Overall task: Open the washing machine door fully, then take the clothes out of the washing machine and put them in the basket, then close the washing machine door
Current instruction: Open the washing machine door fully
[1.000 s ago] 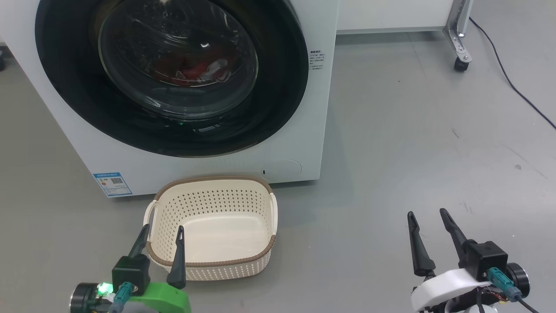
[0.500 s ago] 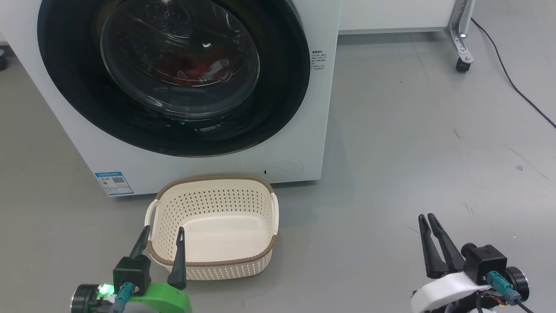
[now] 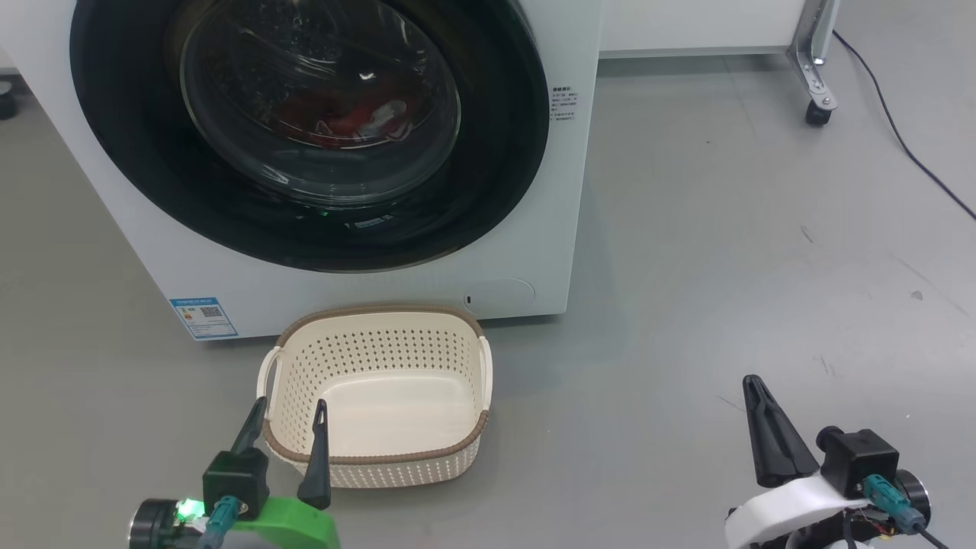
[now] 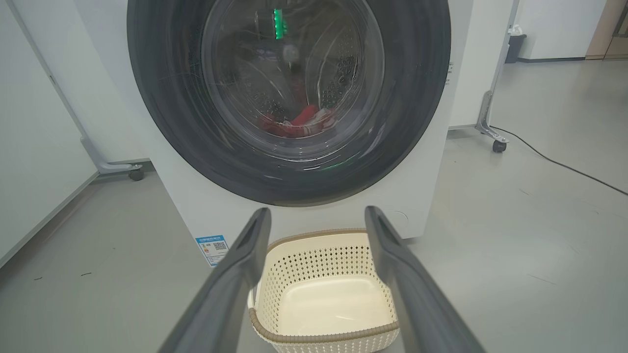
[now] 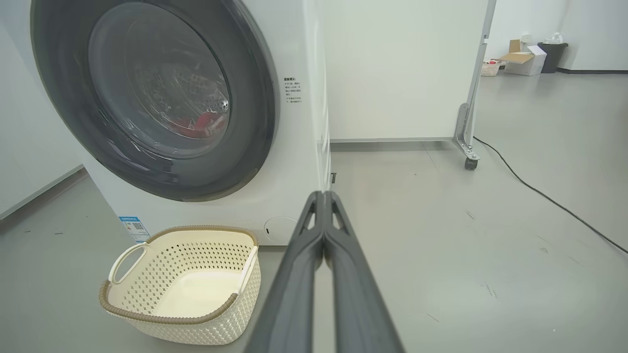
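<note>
My left claw (image 3: 290, 410) gapes apart by the cream basket's (image 3: 374, 313) near left corner, my right claw (image 3: 755, 387) is pinched together above the floor (image 3: 724, 229), and the washing machine door (image 3: 496, 152) is closed.

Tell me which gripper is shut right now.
The right gripper, on the white mount: its two dark fingers are pressed together. The left gripper, on the green mount, has its fingers spread apart by the basket.
</note>
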{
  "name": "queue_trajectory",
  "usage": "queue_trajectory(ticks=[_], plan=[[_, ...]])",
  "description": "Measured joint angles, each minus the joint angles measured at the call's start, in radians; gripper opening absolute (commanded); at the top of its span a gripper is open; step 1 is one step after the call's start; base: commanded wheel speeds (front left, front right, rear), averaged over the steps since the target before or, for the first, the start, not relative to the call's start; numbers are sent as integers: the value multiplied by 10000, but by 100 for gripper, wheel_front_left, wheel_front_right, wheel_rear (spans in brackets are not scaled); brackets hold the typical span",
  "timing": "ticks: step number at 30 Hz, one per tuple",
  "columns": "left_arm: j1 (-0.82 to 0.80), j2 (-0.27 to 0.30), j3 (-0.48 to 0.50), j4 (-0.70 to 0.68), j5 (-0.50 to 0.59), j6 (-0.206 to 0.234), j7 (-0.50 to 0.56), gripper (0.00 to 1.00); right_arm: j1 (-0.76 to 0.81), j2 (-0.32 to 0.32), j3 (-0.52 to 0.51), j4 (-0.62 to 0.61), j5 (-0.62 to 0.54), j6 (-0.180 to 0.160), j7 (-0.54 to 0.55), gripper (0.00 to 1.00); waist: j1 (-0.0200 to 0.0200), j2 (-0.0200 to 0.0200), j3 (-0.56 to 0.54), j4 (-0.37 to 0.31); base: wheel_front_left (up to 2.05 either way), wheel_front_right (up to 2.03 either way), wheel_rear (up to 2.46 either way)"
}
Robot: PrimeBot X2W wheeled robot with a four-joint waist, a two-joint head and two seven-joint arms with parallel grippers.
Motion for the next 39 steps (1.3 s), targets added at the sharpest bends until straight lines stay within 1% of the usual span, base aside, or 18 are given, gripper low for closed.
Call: queue_trajectory(ticks=[2,8,10,12,16,21,24,25,26,34,39], plan=[[-1,-19,-92,-2,4,0,0,100,0,25,-146,0,178,4,0,0,0,0,35,48,0,0,0],[-32,-73,-142,-127,35,0,0,100,-55,90,-575,12,871,272,0,0,0,0,234,227,0,0,0],[-84,-81,-165,-167,50,0,2,100,-124,144,-819,13,1444,458,0,0,0,0,330,295,0,0,0],[-187,-100,-203,-232,98,0,0,100,-289,144,-913,13,1661,625,0,0,0,0,444,368,0,0,0],[-397,-148,-247,-416,105,0,0,100,-707,173,-1264,46,2773,961,0,0,0,0,726,517,0,0,0],[-607,-171,-288,-725,194,0,0,100,-1472,192,-1662,79,4057,1141,171,0,0,0,1188,699,0,0,0],[-779,-182,-343,-903,211,0,0,100,-2087,207,-1925,128,5007,1170,529,0,0,0,1515,801,0,0,0],[-779,-182,-343,-903,211,0,0,100,-2087,207,-1925,128,5007,1170,529,0,0,0,1515,801,0,0,0],[-852,-186,-368,-941,234,0,0,100,-2296,207,-2019,150,5359,1223,688,0,0,0,1632,834,0,0,0],[-1565,-224,-564,-1310,374,0,-27,100,-4191,224,-2876,443,8320,1231,2082,0,0,0,2624,1090,0,0,0],[-2033,-255,-759,-1547,416,0,-27,100,-5453,219,-3365,721,9808,1231,2980,0,0,0,3269,1257,0,0,0]])
